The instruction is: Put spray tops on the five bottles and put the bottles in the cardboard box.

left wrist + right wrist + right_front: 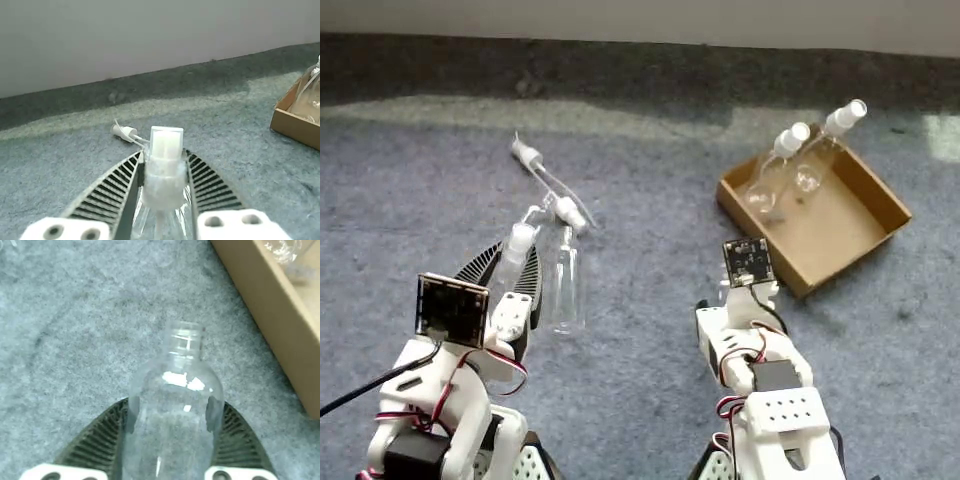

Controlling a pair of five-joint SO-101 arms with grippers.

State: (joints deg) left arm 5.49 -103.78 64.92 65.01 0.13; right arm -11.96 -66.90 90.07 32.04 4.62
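Carpet (640, 390), grey and flat, lies under both arms; your left gripper (164, 159) is clamped on a capped bottle (161, 192), the ribbed fingers (117, 187) pressing from both sides just under the white spray top (166, 142) seated on its neck; in the high view the capped bottle (513, 258) points away from the left arm, cap end farthest out. Your right gripper (174, 407) is spread just wide enough to take the body of an open-necked bottle (172, 390) and grips it on both flanks; the threaded mouth is bare; a wall of the cardboard box (272, 310) stands near it, not touching. From the high view you see the cardboard box (820, 235) on the right arm's side of the carpet, well apart from the left arm; two bottles (765, 185) with spray tops lie inside it, their caps propped over the far rim. Just beside the left gripper a lying bottle (563, 285) rests on the carpet with a white top at its neck; you cannot tell whether that top is seated. Beyond it a loose spray top (527, 154) lies with its thin tube trailing over the carpet.
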